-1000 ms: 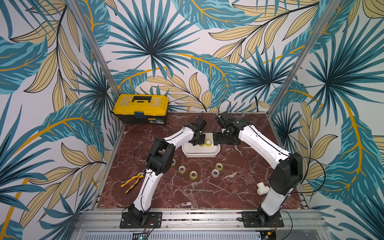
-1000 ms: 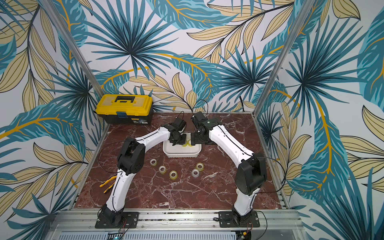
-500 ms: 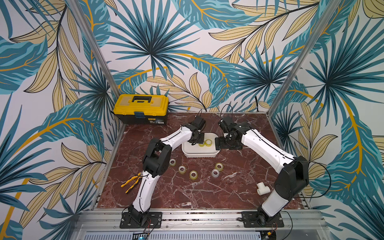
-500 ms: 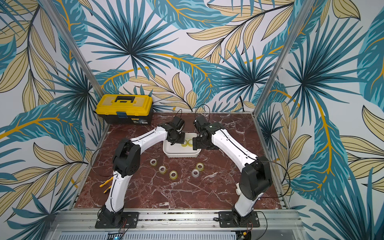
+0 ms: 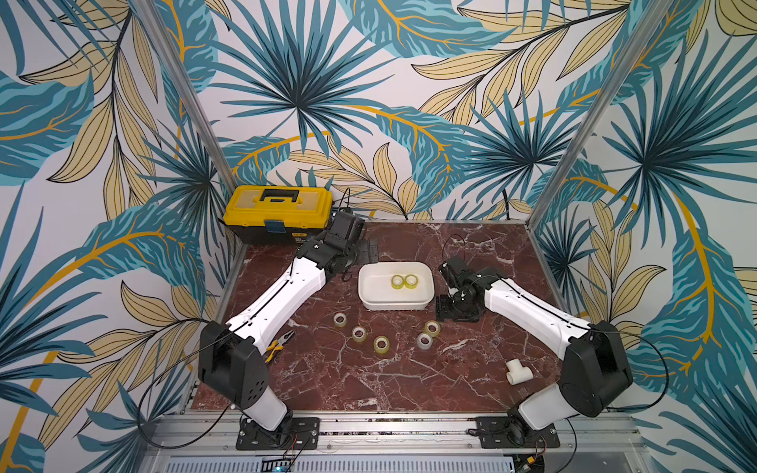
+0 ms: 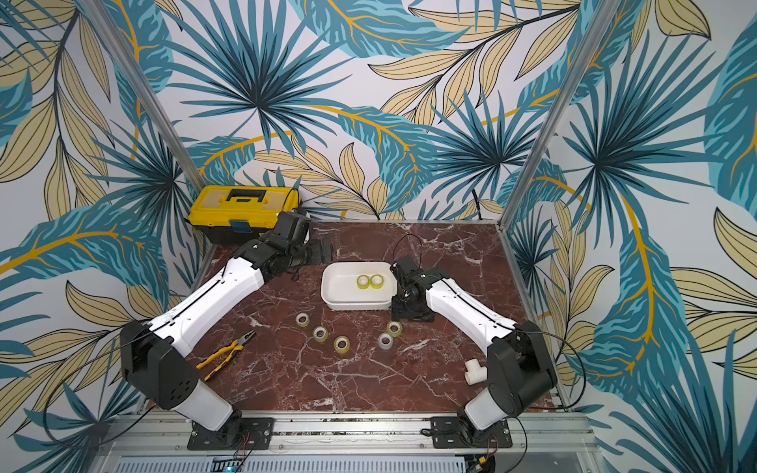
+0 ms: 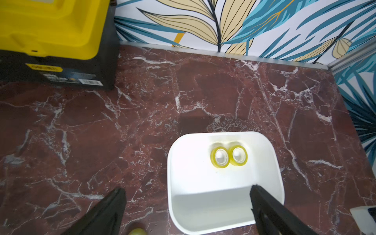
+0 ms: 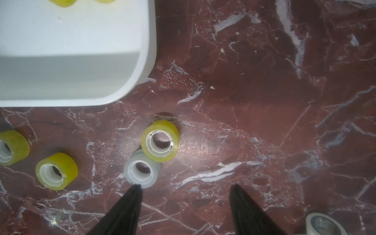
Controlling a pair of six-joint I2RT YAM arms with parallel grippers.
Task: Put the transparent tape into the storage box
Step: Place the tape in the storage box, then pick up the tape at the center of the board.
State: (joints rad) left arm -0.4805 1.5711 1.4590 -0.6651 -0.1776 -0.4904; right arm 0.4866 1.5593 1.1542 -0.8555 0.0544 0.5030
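Observation:
The storage box [image 5: 395, 305] is a shallow white tub in the middle of the marble table, also in the other top view [image 6: 354, 305]. Two yellowish rolls of transparent tape [image 5: 404, 281] lie side by side in it [image 7: 220, 157]. Several more rolls [image 5: 381, 344] lie loose in front of it. My left gripper [image 5: 367, 250] hangs open and empty above the tub's back left corner [image 7: 187, 187]. My right gripper [image 5: 454, 314] points down beside the tub's right front corner, open and empty [image 8: 185, 186]. A greyish roll [image 8: 141, 171] and a yellow roll [image 8: 160, 141] lie just beyond one fingertip.
A yellow-and-black toolbox [image 5: 278, 209] stands at the back left, close behind my left wrist. Yellow-handled pliers [image 6: 225, 354] lie at the front left under my left arm. A white T-shaped pipe fitting [image 5: 518, 372] sits at the front right. Patterned walls close in three sides.
My left gripper has opened wide and pulled back from over the tub. My right arm has swung off the tub to its right front corner, with its jaws somewhat narrower.

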